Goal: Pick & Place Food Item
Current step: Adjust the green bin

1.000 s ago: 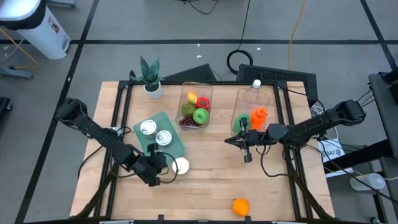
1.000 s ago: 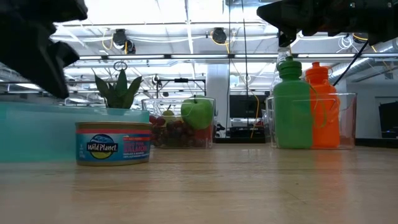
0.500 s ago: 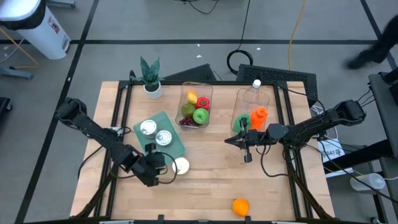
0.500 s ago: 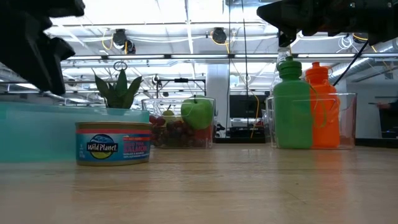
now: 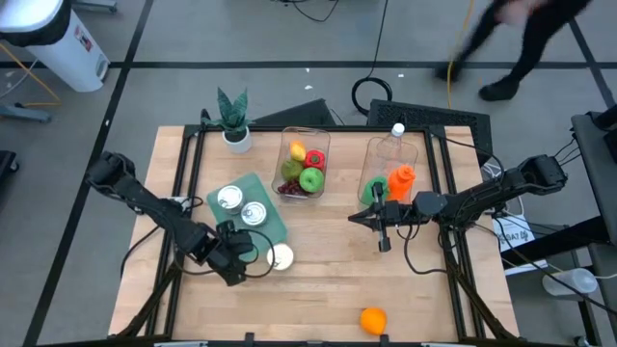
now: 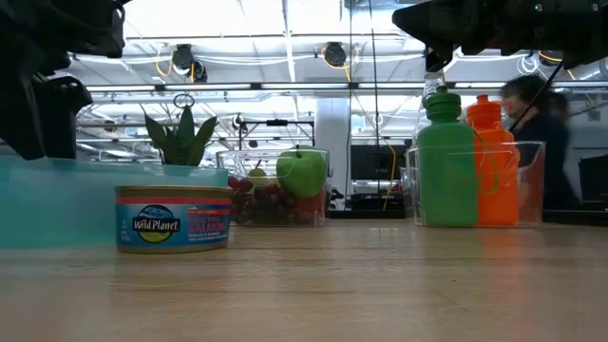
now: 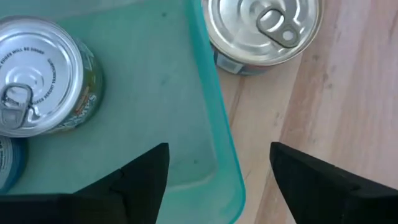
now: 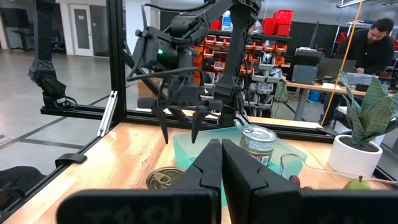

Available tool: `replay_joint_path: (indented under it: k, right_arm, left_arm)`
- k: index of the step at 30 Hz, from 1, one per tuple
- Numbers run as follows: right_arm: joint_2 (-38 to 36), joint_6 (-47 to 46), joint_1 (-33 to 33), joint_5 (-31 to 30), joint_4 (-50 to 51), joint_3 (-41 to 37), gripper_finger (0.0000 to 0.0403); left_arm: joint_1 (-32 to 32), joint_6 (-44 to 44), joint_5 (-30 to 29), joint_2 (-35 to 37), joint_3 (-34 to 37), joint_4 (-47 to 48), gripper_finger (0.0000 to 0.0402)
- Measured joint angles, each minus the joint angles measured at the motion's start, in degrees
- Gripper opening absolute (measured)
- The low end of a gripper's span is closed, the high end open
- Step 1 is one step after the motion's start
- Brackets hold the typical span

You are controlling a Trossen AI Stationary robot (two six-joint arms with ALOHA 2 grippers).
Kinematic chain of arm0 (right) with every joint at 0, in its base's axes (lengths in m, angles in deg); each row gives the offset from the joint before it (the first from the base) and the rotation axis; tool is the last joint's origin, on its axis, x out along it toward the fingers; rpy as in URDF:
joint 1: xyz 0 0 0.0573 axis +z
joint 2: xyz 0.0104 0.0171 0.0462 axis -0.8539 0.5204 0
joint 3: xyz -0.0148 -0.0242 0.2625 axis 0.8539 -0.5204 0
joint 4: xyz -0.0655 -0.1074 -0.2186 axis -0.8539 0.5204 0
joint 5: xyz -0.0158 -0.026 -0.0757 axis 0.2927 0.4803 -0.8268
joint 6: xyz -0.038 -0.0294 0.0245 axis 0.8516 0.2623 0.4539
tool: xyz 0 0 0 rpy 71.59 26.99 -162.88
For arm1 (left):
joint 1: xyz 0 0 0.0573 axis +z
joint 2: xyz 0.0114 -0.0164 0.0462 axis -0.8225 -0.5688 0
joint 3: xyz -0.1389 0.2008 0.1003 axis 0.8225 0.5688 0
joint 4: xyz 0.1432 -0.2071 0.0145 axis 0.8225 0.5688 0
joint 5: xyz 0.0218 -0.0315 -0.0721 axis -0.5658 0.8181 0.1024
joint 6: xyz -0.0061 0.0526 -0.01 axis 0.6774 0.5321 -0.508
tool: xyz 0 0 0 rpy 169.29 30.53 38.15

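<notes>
A tin can (image 5: pixel 280 256) stands on the wood table just right of a teal tray (image 5: pixel 275 226), and shows as a labelled can (image 6: pixel 173 217) in the low view. Two more cans (image 5: pixel 229 198) (image 5: pixel 254 214) stand on the tray. My left gripper (image 5: pixel 241 253) hovers open over the tray's near left corner. It points steeply down, one finger over the tray and one over bare wood, and the can on the table (image 7: pixel 264 28) lies just beyond its fingertips. My right gripper (image 5: pixel 353 217) hangs shut and level at the table's middle right.
A clear bin of fruit (image 5: pixel 304 164) and a clear bin of bottles (image 5: pixel 390 178) stand along the far side. A potted plant (image 5: pixel 233 120) is at the far left, and an orange (image 5: pixel 373 320) near the front edge. A person (image 5: pixel 521 39) walks beyond the far edge.
My left gripper has opened and rolled its wrist, tipping more steeply down, while staying over the tray's near left corner. The cans have not moved. A person has walked into view beyond the table's far right.
</notes>
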Motion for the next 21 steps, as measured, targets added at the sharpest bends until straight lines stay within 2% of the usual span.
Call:
replay_joint_path:
  k: [5, 12, 16, 21]
  right_arm:
    - [0.0, -0.1, 0.0, 0.0, 0.0, 0.0, 0.0002]
    - [0.0, -0.1, 0.0, 0.0, 0.0, 0.0, 0.0002]
    - [0.0, -0.1, 0.0, 0.0, 0.0, 0.0, 0.0002]
    - [0.0, -0.1, 0.0, 0.0, 0.0, 0.0, 0.0002]
  left_arm:
    - [0.1, -0.3, 0.1, -1.8, 0.0, 2.1, 0.0285]
    - [2.3, 2.7, 1.4, -4.1, 0.0, 3.2, 0.024]
    - [3.2, 3.7, 5.7, -4.2, 0.0, 3.9, 0.0192]
    - [2.7, 2.9, 10.6, -4.2, 0.0, 6.8, 0.0102]
